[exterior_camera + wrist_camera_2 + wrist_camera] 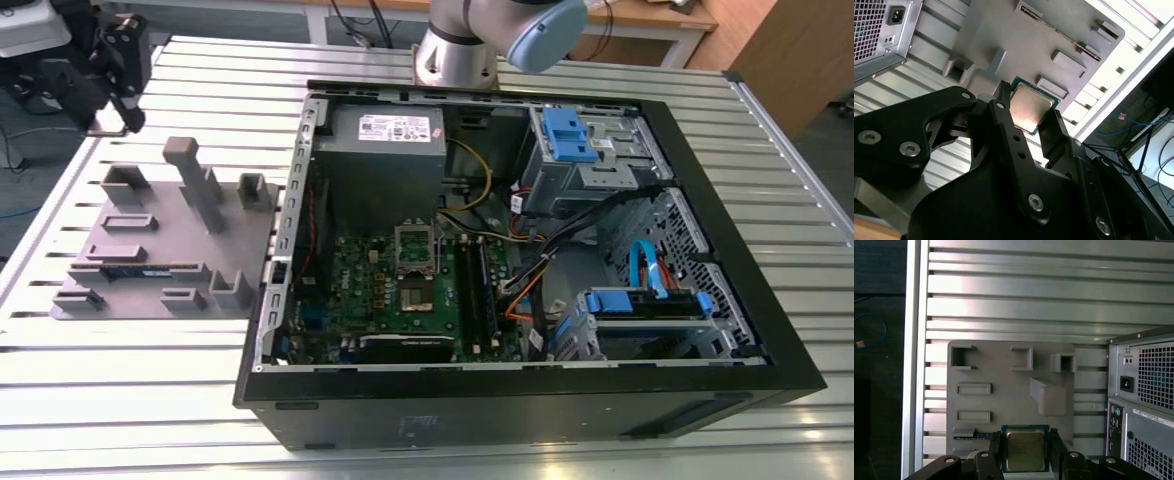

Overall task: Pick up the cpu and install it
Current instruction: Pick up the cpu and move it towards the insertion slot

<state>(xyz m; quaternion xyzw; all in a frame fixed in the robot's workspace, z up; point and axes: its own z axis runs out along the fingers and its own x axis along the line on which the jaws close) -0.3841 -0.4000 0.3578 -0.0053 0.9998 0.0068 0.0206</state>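
Observation:
The cpu (1025,449), a small square chip with a shiny silver top and a thin dark rim, sits between my two black fingers (995,452). My gripper (1025,452) is shut on its opposite edges. The second wrist view also has the cpu (1029,106) clamped in the gripper (1030,114), held above the grey tray (999,30). In the exterior view the gripper (123,118) hangs over the table's far corner at the exterior view's left, beyond the grey tray (147,235). The motherboard socket (419,297) lies inside the open computer case (747,300), its metal frame (416,245) raised.
A long dark memory stick (134,270) rests in a slot of the tray, which has several upright posts (200,185). The case holds a power supply (387,135), blue drive brackets (567,135) and loose cables (534,270). The arm's base (461,50) stands behind the case on the slatted metal table (134,400).

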